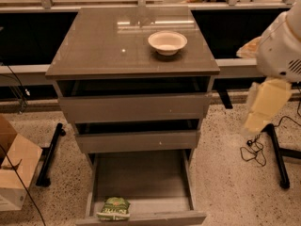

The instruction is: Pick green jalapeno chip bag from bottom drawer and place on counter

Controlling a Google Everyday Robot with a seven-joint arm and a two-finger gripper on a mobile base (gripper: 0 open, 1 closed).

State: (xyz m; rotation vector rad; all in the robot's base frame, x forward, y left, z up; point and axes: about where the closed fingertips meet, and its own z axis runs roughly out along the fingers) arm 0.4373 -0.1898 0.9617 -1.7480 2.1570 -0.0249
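The green jalapeno chip bag (pixel 114 208) lies at the front left of the open bottom drawer (pixel 141 180), against the inside of its front. The drawer is pulled far out, and the two shorter drawers above it are slightly ajar. The counter (pixel 108 46) is the glossy grey-brown top of the cabinet, with a white bowl (pixel 167 42) on its right rear part. My arm hangs at the right edge of the view. Its cream end piece with the gripper (pixel 263 107) points down beside the cabinet above counter height, well away from the bag.
A cardboard box (pixel 14 166) stands on the floor at the left, next to a black stand foot (pixel 49 157). Another black stand leg (pixel 277 154) and cables (pixel 251 149) are on the floor at the right. A long pale ledge with dark panels (pixel 28 36) runs behind the cabinet.
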